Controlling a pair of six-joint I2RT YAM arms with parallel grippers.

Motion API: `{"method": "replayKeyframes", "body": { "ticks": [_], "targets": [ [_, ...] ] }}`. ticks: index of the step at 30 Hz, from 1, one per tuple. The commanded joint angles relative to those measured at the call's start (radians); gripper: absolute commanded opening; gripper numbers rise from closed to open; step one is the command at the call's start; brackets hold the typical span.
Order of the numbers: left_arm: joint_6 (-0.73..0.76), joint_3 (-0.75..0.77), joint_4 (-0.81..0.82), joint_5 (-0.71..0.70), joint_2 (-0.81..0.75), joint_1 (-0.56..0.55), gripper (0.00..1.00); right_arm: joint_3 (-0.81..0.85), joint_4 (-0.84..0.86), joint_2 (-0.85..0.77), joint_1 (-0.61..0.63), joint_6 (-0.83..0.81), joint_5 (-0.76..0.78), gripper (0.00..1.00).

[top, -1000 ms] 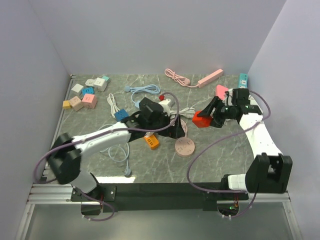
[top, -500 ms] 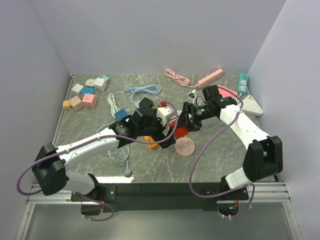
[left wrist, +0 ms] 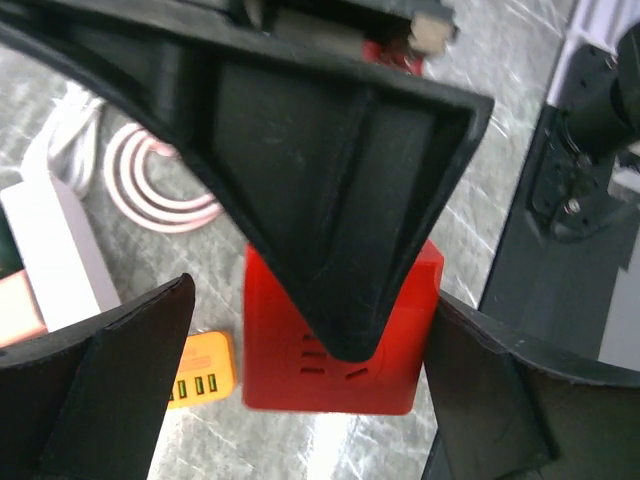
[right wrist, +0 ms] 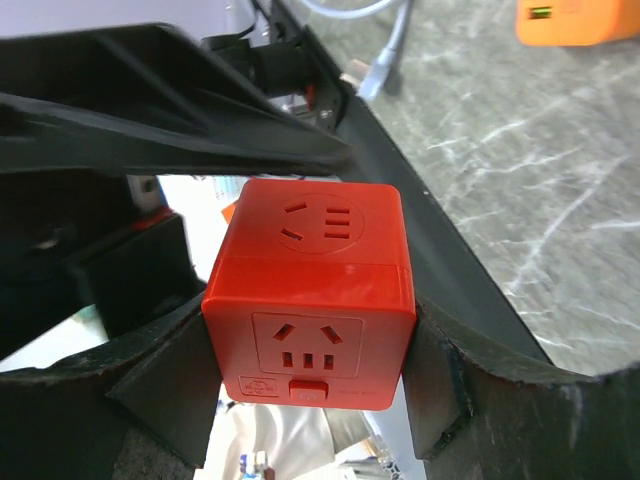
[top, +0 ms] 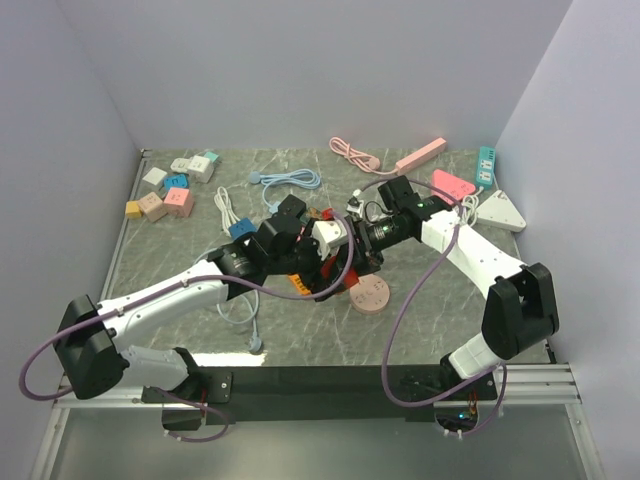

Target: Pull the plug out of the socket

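Note:
The socket is a red cube with outlets on its faces. My right gripper is shut on it, a finger pressed to each side. In the left wrist view the same red cube hangs between the spread fingers of my left gripper, which is open and straddles it without touching. One black finger of the right gripper covers the cube's top there. From above, both grippers meet at mid-table, left gripper and right gripper, with a sliver of the cube showing. The plug is hidden; the outlets I see are empty.
An orange USB charger lies just left of the cube, also seen from above as the orange charger. A pink disc lies beside the grippers. Coloured cubes sit back left, a pink strip and teal strip back right, with loose cables between.
The right arm has swung left to mid-table carrying the red cube. The left arm has stayed near mid-table and turned, and its open jaws now stand around the cube.

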Motion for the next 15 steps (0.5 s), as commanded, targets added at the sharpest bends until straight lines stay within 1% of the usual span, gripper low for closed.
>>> {"method": "replayKeyframes", "body": {
  "ticks": [1,2,5,6,8,9,10,11,12,13,14,15],
  "targets": [
    [0.05,0.015,-0.032,0.093,0.013,-0.009,0.96,0.066,0.006,-0.007,0.014,-0.008,-0.099,0.0],
    [0.047,0.012,-0.035,0.101,0.016,-0.015,0.95,0.067,0.009,-0.003,0.015,-0.008,-0.107,0.0],
    [0.044,0.011,-0.049,0.112,0.03,-0.029,0.88,0.07,0.012,0.002,0.029,-0.011,-0.131,0.0],
    [0.045,0.015,-0.054,0.11,0.034,-0.029,0.81,0.072,0.012,0.004,0.032,-0.011,-0.133,0.0],
    [0.044,0.023,-0.068,0.112,0.043,-0.029,0.72,0.078,0.011,0.004,0.034,-0.01,-0.135,0.0],
    [0.042,0.024,-0.072,0.112,0.048,-0.029,0.63,0.082,0.011,0.004,0.034,-0.01,-0.136,0.0],
    [0.044,0.027,-0.075,0.107,0.048,-0.029,0.58,0.084,0.006,0.007,0.032,-0.008,-0.135,0.01],
    [0.047,0.029,-0.08,0.107,0.048,-0.029,0.51,0.086,0.004,0.007,0.032,-0.008,-0.125,0.12],
    [0.047,0.03,-0.086,0.103,0.048,-0.028,0.36,0.086,0.004,0.007,0.032,-0.007,-0.122,0.12],
    [0.049,0.035,-0.094,0.098,0.05,-0.028,0.27,0.084,0.004,0.007,0.034,-0.007,-0.122,0.13],
    [0.05,0.041,-0.1,0.078,0.05,-0.029,0.2,0.082,0.006,0.007,0.032,-0.004,-0.118,0.19],
    [0.05,0.04,-0.101,0.067,0.045,-0.029,0.09,0.081,0.007,0.005,0.034,-0.001,-0.112,0.25]
  ]
}}
